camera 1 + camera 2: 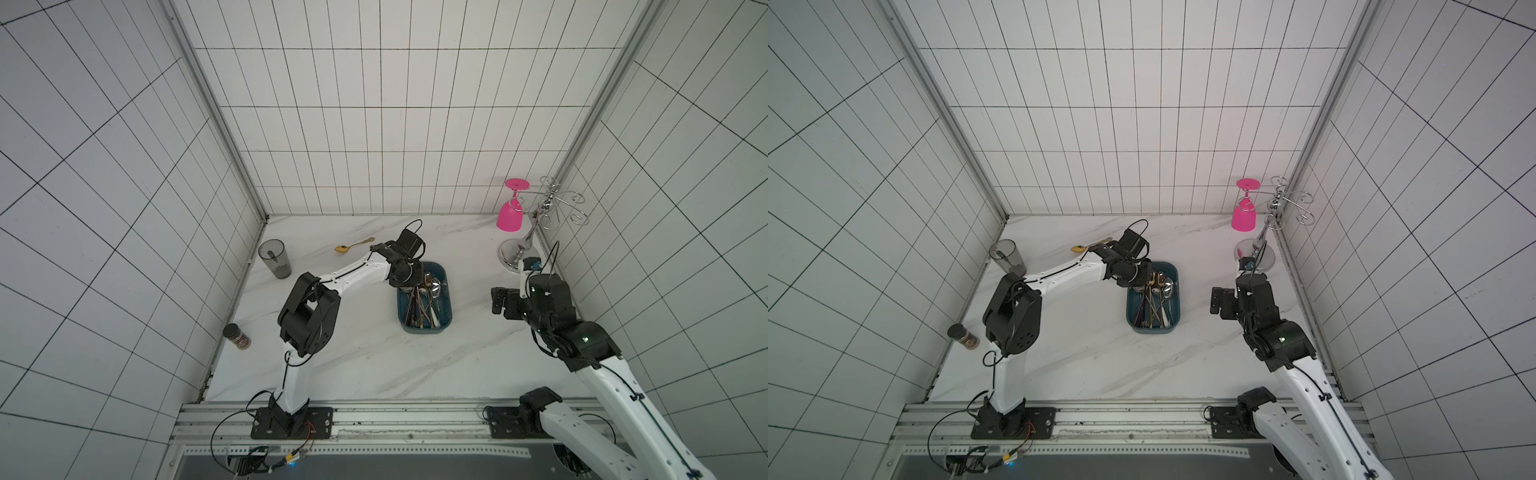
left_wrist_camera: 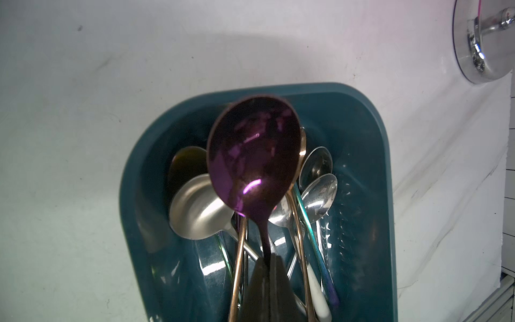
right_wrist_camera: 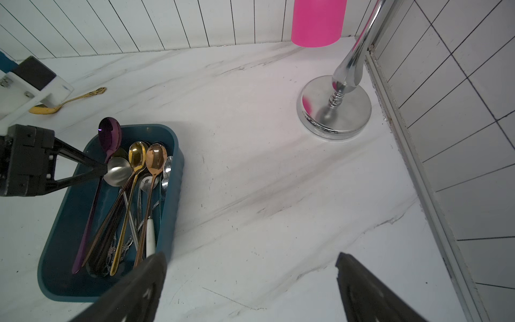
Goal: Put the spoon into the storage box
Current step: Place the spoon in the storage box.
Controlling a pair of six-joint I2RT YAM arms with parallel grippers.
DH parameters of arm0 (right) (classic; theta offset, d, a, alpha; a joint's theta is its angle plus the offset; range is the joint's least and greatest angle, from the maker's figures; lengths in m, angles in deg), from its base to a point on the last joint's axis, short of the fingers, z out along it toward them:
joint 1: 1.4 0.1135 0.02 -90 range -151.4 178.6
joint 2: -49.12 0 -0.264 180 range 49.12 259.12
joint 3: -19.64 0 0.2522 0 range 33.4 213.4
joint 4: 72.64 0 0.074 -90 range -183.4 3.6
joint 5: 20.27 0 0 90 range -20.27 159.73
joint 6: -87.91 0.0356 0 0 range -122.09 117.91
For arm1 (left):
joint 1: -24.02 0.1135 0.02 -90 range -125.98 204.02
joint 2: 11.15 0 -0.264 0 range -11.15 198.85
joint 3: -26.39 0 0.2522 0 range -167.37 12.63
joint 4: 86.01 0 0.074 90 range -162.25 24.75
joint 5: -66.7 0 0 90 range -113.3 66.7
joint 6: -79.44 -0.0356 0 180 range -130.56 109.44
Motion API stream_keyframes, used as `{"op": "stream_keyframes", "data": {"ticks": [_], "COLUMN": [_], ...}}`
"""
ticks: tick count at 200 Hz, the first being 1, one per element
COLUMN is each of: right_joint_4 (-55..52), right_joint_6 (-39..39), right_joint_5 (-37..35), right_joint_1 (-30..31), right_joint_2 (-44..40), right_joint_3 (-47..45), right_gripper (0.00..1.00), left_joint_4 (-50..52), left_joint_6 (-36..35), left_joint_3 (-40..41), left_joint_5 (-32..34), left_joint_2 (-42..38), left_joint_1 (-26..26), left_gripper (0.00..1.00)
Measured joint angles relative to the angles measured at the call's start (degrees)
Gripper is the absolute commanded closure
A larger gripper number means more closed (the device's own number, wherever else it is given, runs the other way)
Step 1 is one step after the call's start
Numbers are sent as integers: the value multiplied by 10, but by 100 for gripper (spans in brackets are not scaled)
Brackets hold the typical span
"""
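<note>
Starting at the near side, I see a small brown jar (image 1: pixel 237 336) standing against the left wall. My right gripper (image 3: pixel 250 256) hangs over bare marble to the right of the box, its jaws spread as wide as they go, holding and touching nothing.

Next out is the storage box (image 1: pixel 424 329), in the middle of the table with its long side running near to far. It holds a heap of spoons (image 3: pixel 136 178) in silver, gold and copper tones, bowls toward the far end.

My left gripper (image 3: pixel 102 168) reaches in over the box's far left part. Its jaws are pinched fully together on the thin neck of the purple spoon (image 2: pixel 253 156), just below the bowl. That bowl sits above the far end of the box, over the other spoons. The handle slants back along the left wall toward the near end. I cannot tell whether its tip rests on the floor of the box.

Beyond the box, to the far left, a gold spoon (image 1: pixel 353 246) lies flat on the table, apart from everything. A smoky cup (image 1: pixel 274 257) stands by the left wall. In the far right corner a pink glass (image 1: pixel 510 214) hangs upside down from a chrome rack (image 1: pixel 515 253).
</note>
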Motion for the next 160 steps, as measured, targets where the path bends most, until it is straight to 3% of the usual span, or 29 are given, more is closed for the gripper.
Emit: {"op": "stream_keyframes", "data": {"ticks": [19, 49, 73, 97, 120, 160], "right_joint_4": [0, 0, 0, 0, 0, 0], "right_joint_6": [-1, -1, -1, -1, -1, -3], "right_joint_5": [-1, -1, -1, -1, -1, -1], "right_joint_1": [0, 0, 0, 0, 0, 0], "right_joint_2": [1, 3, 3, 3, 3, 3], "right_joint_3": [0, 0, 0, 0, 0, 0], "right_gripper": [1, 1, 1, 1, 1, 1], "left_joint_4": [0, 0, 0, 1, 0, 7], "left_joint_6": [6, 8, 14, 7, -10, -95], "left_joint_3": [5, 9, 9, 9, 9, -2], "left_joint_5": [-3, -4, -1, 3, 7, 15], "left_joint_2": [0, 0, -2, -12, -36, -76], "left_joint_1": [-1, -1, -1, 5, 22, 96], "left_gripper": [99, 65, 49, 45, 33, 14]}}
